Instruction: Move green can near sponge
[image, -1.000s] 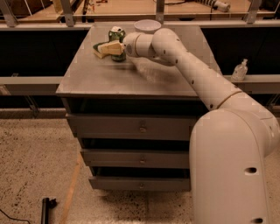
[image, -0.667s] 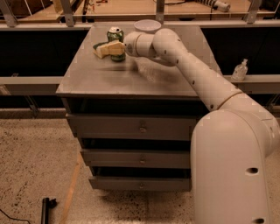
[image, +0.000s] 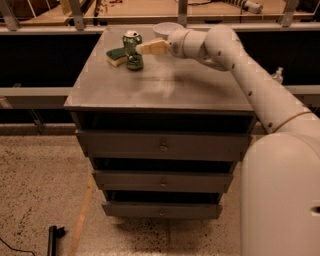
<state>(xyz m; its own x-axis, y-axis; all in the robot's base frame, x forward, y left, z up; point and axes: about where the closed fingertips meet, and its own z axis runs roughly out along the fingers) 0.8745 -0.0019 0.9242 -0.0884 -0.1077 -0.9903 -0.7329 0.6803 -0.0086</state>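
The green can (image: 132, 50) stands upright on the grey cabinet top (image: 160, 90), near its back left corner. The sponge (image: 115, 55), dark green over yellow, lies right against the can's left side. My gripper (image: 145, 48) points left at the can's height, just to the right of the can. From this view I cannot tell whether it touches the can.
A white bowl (image: 167, 28) sits at the back edge of the top, behind my wrist. The cabinet has several drawers (image: 162, 145) below. A railing (image: 35, 92) runs behind and beside it. A dark tool (image: 52, 239) lies on the speckled floor.
My gripper was in front of the can and sponge. It has drawn back to the right, and the can now shows in full, upright beside the sponge.
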